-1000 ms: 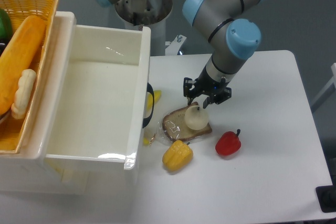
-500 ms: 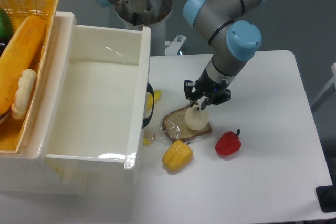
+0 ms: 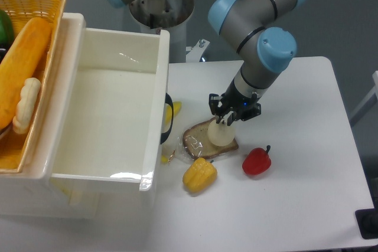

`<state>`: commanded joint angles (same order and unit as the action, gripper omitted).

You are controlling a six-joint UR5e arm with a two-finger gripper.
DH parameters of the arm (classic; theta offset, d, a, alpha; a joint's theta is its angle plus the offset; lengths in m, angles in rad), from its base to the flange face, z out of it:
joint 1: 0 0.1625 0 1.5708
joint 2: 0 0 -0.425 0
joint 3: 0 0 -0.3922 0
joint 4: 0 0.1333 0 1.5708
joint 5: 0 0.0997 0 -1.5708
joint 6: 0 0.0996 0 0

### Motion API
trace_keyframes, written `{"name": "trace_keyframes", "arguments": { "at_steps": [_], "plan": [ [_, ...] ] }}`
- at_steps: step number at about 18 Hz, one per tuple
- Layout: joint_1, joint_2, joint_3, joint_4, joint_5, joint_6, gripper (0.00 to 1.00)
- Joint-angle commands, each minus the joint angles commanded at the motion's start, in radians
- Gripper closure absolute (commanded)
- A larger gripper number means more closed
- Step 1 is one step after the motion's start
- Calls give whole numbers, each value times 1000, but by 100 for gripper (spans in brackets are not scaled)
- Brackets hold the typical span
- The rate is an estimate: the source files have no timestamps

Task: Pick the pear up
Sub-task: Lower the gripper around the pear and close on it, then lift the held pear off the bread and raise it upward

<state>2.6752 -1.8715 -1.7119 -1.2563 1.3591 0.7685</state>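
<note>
One fixed camera view covers everything, so all of this is read from it. The pear [image 3: 221, 134] sits on top of the bread slice [image 3: 205, 139], directly beneath the gripper [image 3: 227, 120], which hangs right over the fruit's upper end. The fingers look slightly apart around the stem end, but from this angle I cannot tell whether they touch the pear or have any grip on it. By my reading the task is at the grasping stage: the gripper is lined up above the pear, nothing is lifted, and the pear's weight rests on the bread. Closing on the fruit is under way, and raising it is left to do.

For room, the yellow bell pepper [image 3: 199, 175] lies below and to the left of the fingers, just beside the bread's near edge, and the red pepper [image 3: 256, 161] lies below and to the right, near but apart from the pear. Left of the fingers stands the tall wall of the white bin [image 3: 160, 75], with a small yellow and dark object [image 3: 169, 117] tucked against it. A straight rise looks open. The table [image 3: 307, 116] is bare to the right of the fingers and beyond them, and its far edge and right edge are well apart from the gripper.
</note>
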Motion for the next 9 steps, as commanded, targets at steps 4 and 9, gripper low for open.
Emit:
{"name": "trace_keyframes", "arguments": {
  "at_steps": [4,9],
  "plan": [
    [0,2,2,0,2,2,100],
    [2,3,35,-2,2,-2,100]
  ]
}}
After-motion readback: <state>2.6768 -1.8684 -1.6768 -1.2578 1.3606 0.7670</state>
